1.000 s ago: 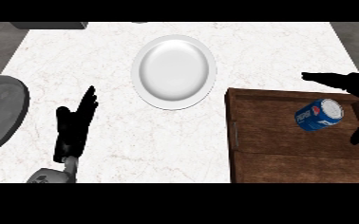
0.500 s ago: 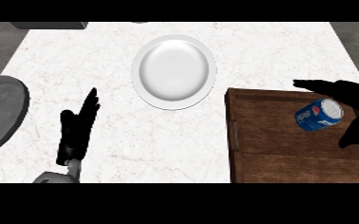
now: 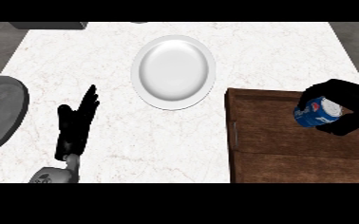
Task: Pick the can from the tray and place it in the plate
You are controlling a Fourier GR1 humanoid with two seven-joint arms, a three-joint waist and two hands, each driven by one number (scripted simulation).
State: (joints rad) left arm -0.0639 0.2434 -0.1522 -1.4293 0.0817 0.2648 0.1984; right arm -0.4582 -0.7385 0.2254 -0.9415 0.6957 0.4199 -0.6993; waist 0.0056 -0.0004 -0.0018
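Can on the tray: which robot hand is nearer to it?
Right. The right robot hand curls round the can over the tray; the left robot hand rests open at the view's left, past the plate.

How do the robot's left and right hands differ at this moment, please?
The left hand is open with straight fingers; the right hand curls round the can. The left hand holds nothing above the counter; the right hand is over the tray. Both are black.
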